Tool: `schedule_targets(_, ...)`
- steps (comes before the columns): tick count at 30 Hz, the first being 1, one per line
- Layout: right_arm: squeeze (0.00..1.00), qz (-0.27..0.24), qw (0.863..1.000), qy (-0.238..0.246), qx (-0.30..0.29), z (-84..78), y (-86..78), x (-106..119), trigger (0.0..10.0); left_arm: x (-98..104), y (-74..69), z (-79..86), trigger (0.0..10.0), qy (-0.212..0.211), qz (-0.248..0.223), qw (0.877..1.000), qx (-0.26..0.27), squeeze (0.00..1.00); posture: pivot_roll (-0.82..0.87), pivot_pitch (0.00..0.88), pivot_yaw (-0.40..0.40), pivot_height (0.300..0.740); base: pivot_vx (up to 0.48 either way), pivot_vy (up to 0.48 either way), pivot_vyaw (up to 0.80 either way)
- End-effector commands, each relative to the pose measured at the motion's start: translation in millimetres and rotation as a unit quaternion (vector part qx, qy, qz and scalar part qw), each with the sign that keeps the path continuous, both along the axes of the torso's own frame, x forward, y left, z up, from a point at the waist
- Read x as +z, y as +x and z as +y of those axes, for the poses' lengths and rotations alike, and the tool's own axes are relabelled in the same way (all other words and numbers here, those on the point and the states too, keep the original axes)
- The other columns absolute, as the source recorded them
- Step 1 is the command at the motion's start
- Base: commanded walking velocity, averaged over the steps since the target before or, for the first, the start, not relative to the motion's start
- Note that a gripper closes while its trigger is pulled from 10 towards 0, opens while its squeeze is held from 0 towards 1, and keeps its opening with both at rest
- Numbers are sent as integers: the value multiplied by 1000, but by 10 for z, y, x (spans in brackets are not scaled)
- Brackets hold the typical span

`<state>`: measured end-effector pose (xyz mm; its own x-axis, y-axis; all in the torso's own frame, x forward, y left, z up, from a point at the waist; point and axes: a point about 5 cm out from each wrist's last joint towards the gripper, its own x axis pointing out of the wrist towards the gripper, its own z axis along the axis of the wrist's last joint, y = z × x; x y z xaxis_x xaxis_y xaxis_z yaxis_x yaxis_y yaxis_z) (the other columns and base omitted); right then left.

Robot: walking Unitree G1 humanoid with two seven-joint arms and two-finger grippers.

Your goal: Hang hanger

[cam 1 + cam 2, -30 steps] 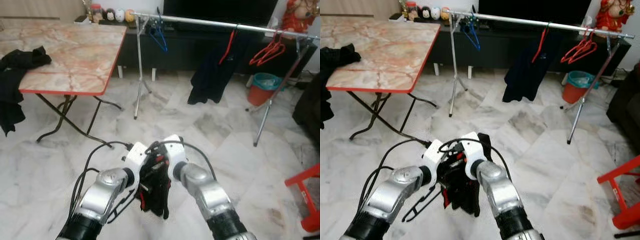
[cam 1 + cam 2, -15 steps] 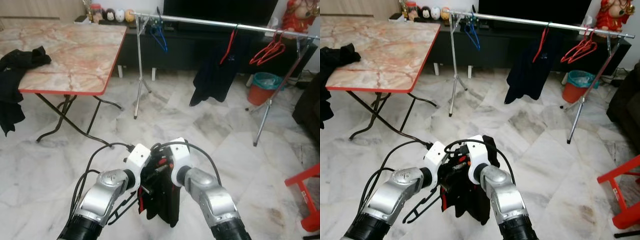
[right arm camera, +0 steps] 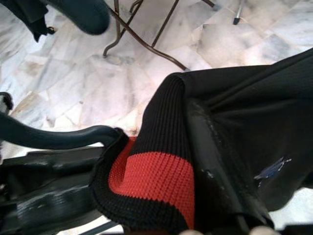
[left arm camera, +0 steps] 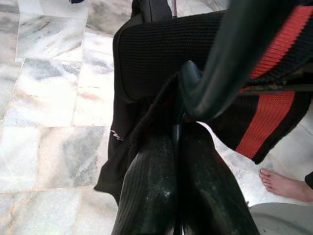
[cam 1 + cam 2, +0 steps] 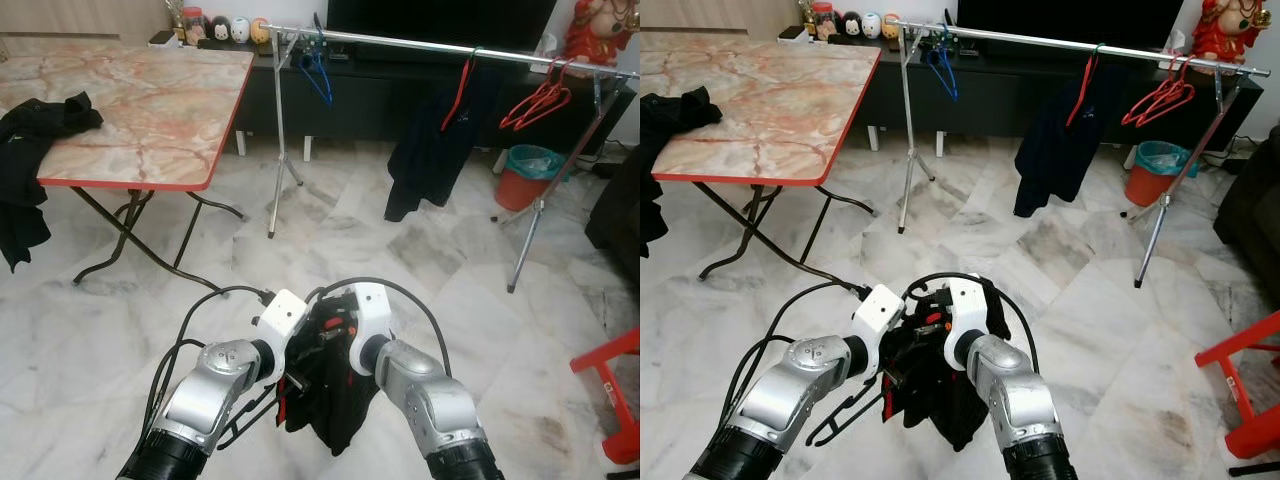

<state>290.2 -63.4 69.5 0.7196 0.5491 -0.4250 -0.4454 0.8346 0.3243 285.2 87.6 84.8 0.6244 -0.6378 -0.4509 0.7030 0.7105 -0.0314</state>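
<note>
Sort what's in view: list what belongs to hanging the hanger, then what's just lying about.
For the job:
black and red garment
dark hanger
left tool
right tool
clothes rail

Lying about:
table
black clothes
red hangers
bin
red stool

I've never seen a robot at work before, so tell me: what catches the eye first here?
Right in front, the two silver arms meet low over the marble floor, the left tool clamped on a dark hanger and the right tool on a black garment with a red band. Behind them a metal clothes rail crosses the room with a dark garment and red hangers on it. On the left stands a marble-topped folding table.
</note>
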Motion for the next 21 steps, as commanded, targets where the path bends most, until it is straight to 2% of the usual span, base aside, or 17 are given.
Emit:
schedule_targets(1, 0, 35, 999, -5, 17, 15, -88, -126, 10000, 305, 61, -88, 10000, -29, -79, 996, -21, 0, 134, 0, -62, 740, 0, 0, 0)
schedule_targets(4, 0, 34, 999, -6, 32, 63, -113, -115, 10000, 311, 59, -99, 10000, -32, -80, 996, -24, 0, 133, 0, -61, 740, 0, 0, 0)
schedule_targets(12, 0, 6, 991, 39, 126, 401, -216, 112, 10000, 318, 48, -115, 10000, -36, -79, 996, -32, 0, 131, 0, -60, 740, 0, 0, 0)
schedule_targets(15, 0, -1, 988, 25, 153, 444, -256, 103, 10000, 315, 39, -120, 10000, -36, -78, 996, -37, 0, 132, 0, -60, 740, 0, 0, 0)
schedule_targets(18, 0, -22, 978, -20, 204, 483, -328, 50, 10000, 320, 14, -145, 10000, -40, -77, 995, -51, 0, 135, 0, -60, 740, 0, 0, 0)
schedule_targets(21, 0, -30, 975, -25, 221, 490, -353, 64, 10000, 318, 8, -148, 10000, -39, -77, 995, -52, 0, 134, 0, -60, 740, 0, 0, 0)
